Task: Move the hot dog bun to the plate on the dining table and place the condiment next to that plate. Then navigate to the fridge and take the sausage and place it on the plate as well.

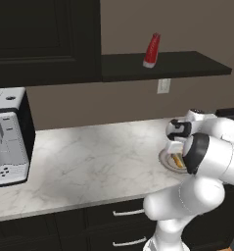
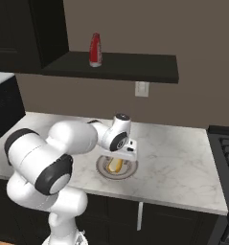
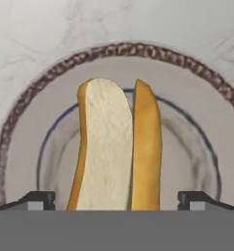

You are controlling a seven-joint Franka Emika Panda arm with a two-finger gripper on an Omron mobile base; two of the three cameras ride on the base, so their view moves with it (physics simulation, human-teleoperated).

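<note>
Hot dog bun (image 3: 119, 147) between open hand's (image 3: 116, 201) fingertips (image 3: 40, 200).

The arm's white hand covers only part of the hot dog bun (image 2: 116, 165) and its beige plate (image 2: 102, 168).

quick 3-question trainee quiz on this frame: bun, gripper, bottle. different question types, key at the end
1. True or false: the bun lies on a beige plate with a dark braided rim.
2. The gripper is: A) shut on the bun, B) open, its tips either side of the bun, C) holding the bottle.
3. Where does the red bottle stand?

Key: 1 true. 2 B. 3 On the dark wall shelf above the marble counter.
</note>
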